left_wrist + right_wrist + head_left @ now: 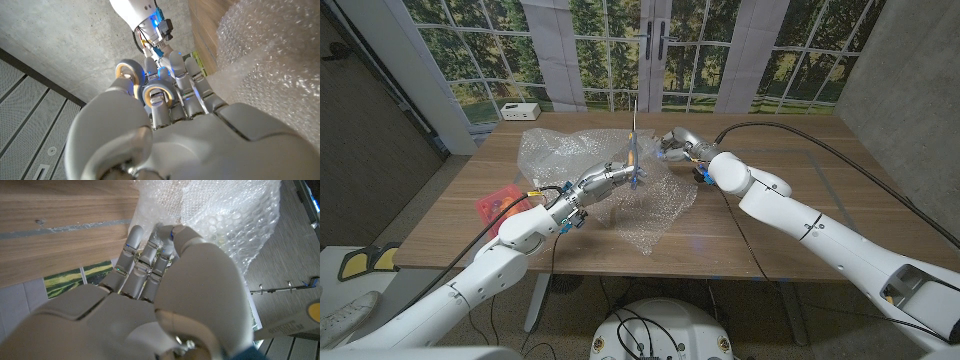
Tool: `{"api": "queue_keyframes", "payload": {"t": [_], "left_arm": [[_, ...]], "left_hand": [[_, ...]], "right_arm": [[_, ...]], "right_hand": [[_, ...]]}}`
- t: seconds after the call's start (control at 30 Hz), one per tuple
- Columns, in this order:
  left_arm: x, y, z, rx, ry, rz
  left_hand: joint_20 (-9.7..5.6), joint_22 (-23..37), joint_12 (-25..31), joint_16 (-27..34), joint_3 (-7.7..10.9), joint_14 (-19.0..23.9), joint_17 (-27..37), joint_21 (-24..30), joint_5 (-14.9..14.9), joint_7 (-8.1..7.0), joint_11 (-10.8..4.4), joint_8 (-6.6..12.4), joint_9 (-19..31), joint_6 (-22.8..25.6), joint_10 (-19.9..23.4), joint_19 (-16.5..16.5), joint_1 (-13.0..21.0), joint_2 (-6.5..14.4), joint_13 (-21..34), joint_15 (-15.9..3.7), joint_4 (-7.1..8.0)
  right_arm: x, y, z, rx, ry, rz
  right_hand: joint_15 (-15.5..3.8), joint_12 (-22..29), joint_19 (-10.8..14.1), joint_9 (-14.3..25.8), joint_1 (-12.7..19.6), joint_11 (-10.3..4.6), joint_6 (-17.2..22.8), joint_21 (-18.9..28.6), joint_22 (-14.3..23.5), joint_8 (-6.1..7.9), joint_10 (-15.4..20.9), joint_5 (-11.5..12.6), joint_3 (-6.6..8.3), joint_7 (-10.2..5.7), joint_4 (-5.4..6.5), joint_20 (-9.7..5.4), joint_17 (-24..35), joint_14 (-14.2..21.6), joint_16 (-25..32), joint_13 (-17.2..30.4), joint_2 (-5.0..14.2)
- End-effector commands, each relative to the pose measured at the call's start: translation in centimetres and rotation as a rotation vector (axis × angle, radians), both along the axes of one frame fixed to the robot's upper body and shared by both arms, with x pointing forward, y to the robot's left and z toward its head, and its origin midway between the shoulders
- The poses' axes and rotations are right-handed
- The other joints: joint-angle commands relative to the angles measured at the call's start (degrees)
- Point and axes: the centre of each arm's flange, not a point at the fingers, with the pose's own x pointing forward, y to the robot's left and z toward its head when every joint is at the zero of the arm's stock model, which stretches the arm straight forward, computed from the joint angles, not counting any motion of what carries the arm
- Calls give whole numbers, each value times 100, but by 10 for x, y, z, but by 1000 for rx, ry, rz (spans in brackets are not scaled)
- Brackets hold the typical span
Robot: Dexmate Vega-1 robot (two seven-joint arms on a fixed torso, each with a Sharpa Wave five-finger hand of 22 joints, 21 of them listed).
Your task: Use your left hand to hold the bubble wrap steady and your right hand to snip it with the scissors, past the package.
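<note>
Gripping the scissors (636, 150) blades-up in the left hand (610, 182), apparently ready to cut just beside the right hand (673, 143). Pinching the bubble wrap (658, 212) in the right fingertips, seemingly to lift it taut off the surface (800, 210), between both hands.

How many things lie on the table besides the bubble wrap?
2: a white box at the far left corner and an orange package at the left edge. The wrap may hide more.
</note>
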Motion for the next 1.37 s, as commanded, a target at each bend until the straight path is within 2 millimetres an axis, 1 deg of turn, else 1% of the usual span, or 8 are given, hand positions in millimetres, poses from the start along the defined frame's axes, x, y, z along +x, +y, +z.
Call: {"api": "queue_keyframes", "payload": {"t": [0.03, 0.13, 0.37, 0.6, 0.9, 1.03, 1.13, 1.37], "left_arm": [[-6, 28, 5, 28, 8, 86], [-5, 37, 7, 43, 5, 132], [-2, 48, 8, 56, -12, 172], [0, 44, 7, 58, -1, 198], [6, 42, 0, 83, 29, 190], [6, 44, -3, 98, 42, 194], [5, 46, -4, 96, 42, 195], [6, 48, -8, 111, 49, 184]], "left_hand": [[13, 4, -88, -167, -274, 57, -142, -79, 22, 63, -448, -40, -140, -119, 470, 27, -425, -542, -126, -683, 71], [71, 3, -142, -289, -453, 35, -216, -161, 51, 89, -417, -39, -249, -199, 468, 28, -725, -794, -229, -616, 144], [125, 5, -170, -359, -651, 97, -253, -282, 96, 177, -358, -5, -384, -173, 518, 28, -1055, -1046, -325, -548, 230], [162, 8, -158, -399, -868, 86, -239, -386, 143, 238, -309, 9, -492, -157, 496, 51, -1330, -1306, -309, -496, 289], [210, 14, -206, -428, -1051, 31, -195, -508, 230, 290, -202, 12, -596, -186, 486, 48, -1509, -1383, -398, -445, 333], [235, 15, -194, -452, -1154, 30, -211, -568, 258, 324, -209, -2, -641, -244, 390, 34, -1608, -1420, -328, -398, 356], [251, 17, -241, -482, -1227, -1, -226, -619, 288, 345, -146, 4, -678, -266, 371, 29, -1672, -1405, -397, -377, 375], [260, 21, -241, -490, -1286, -19, -215, -683, 330, 344, -152, 17, -727, -273, 390, 28, -1693, -1359, -413, -374, 381]], "right_arm": [[-2, 9, 3, 21, -5, -13], [-4, 12, 3, 29, -15, -24], [-8, 15, 0, 46, -30, -46], [-7, 14, 8, 35, -40, -27], [-4, 10, 6, 20, -8, -30], [-3, 12, 1, 28, -1, -29], [-3, 13, 0, 28, -3, -28], [-4, 16, 0, 28, -11, -28]], "right_hand": [[-497, 23, -15, 20, 0, -3, -20, 17, 18, -11, -46, -21, -19, 1, -7, -272, 11, -12, -37, 2, 82], [-498, 27, -19, 18, 1, -8, -22, 16, 18, -15, -18, -27, -28, -1, -10, -271, 7, -14, -40, -23, 82], [-497, 37, -21, 20, 2, -6, -9, 15, 20, -12, -44, -29, -33, -4, -10, -266, 9, 1, -33, -6, 90], [-499, 35, -23, 15, 8, -14, -12, 15, 21, -18, -44, -31, -38, 1, -16, -263, 10, 10, -30, -25, 87], [-497, 54, -21, 12, 1, -1, -7, 19, 23, -20, -26, -31, -46, -1, -13, -256, 2, 6, -39, -29, 88], [-498, 48, -22, 11, 0, 19, -10, 19, 23, -22, -40, -32, -46, -1, -12, -255, -1, 0, -43, -39, 95], [-497, 44, -23, 13, 3, 13, -8, 19, 22, -20, -37, -34, -49, -6, -14, -257, 3, 0, -40, -55, 96], [-497, 54, -26, 10, 2, -1, -9, 18, 22, -22, -41, -36, -55, -1, -15, -258, 5, 2, -37, -51, 95]]}}
